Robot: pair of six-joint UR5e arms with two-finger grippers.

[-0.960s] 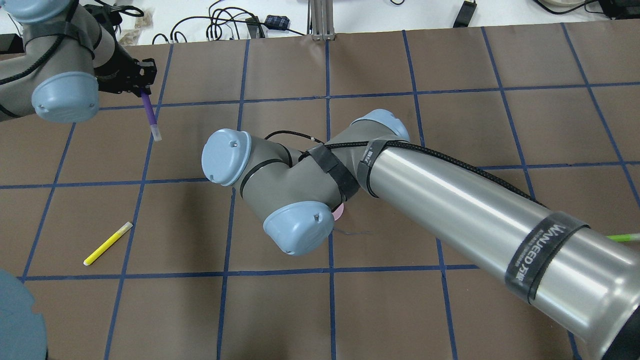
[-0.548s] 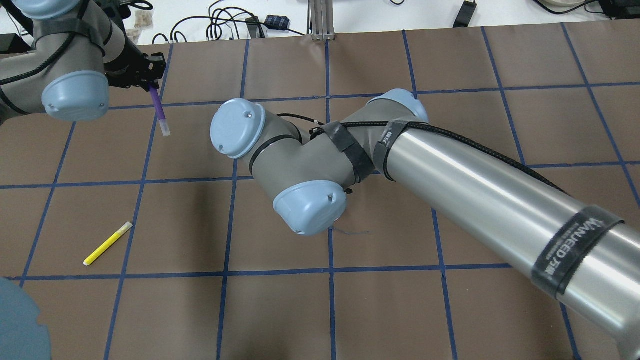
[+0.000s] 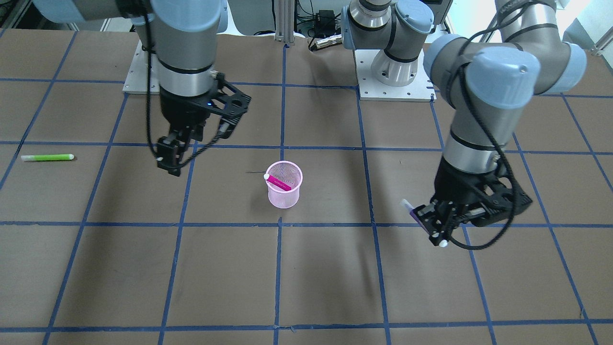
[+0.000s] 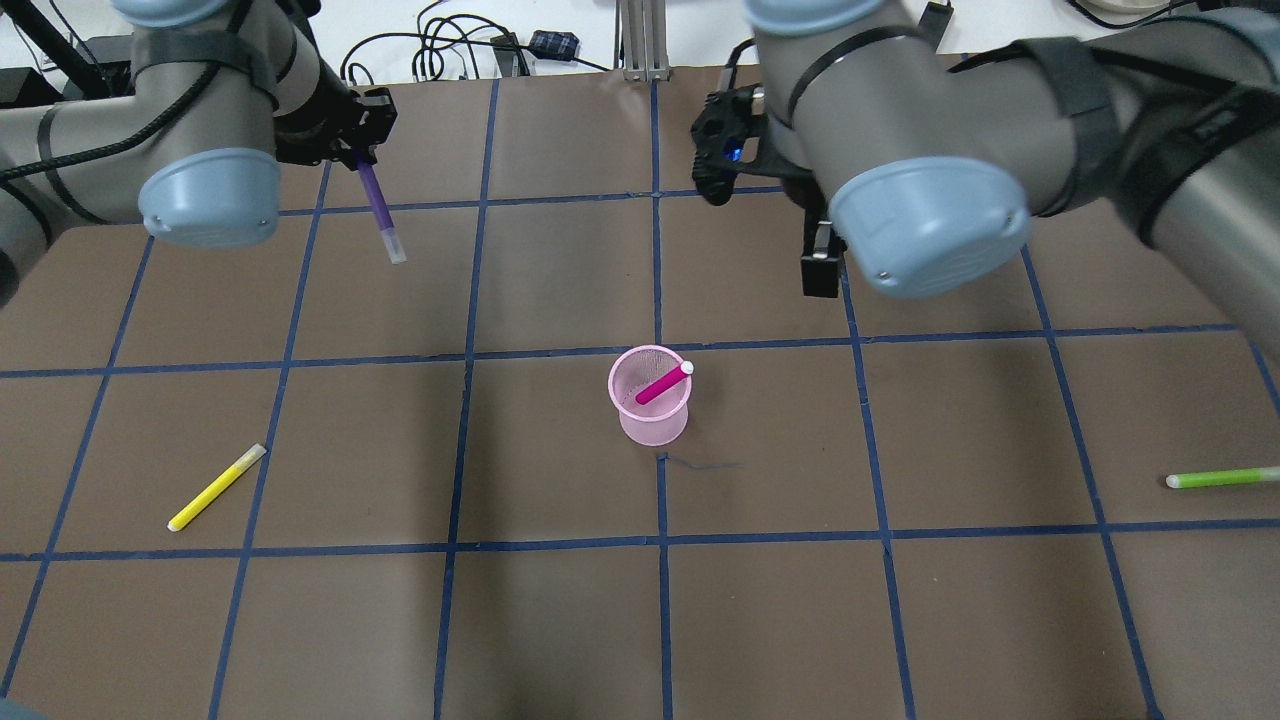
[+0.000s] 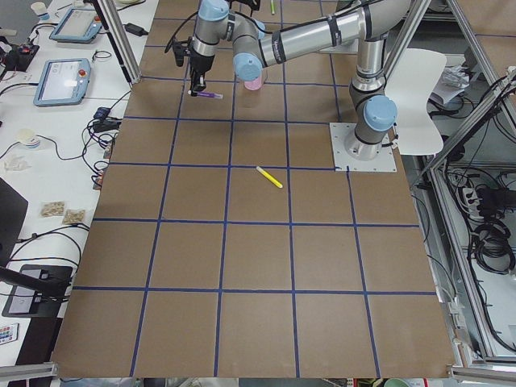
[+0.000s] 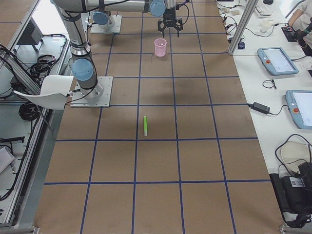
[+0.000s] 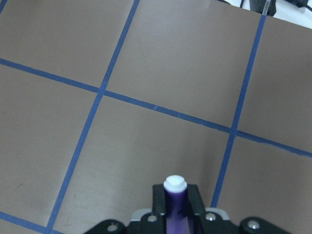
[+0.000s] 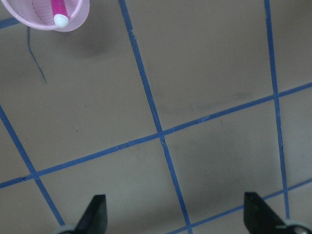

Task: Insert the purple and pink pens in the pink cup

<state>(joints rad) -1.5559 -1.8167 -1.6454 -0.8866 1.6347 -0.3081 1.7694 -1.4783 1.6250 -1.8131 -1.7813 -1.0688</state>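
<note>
Swung clear since a second ago with jaws spread empty, right gripper (image 8: 174, 200), uncovering translucent pink mesh cup (image 4: 650, 425) already holding slim pink pen (image 4: 661, 385); left gripper (image 4: 357, 157) clamped on slim purple pen (image 4: 378, 203) held pale end toward the robot bases, near level, cup well apart to its right.

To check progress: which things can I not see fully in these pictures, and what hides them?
The purple pen: front-facing view, mostly behind the left gripper.
The pink cup: right wrist view, cut off by the top edge.
The green pen: overhead view, one end cut off by the right edge.
The pink pen: overhead view, lower end lost inside the cup.
</note>
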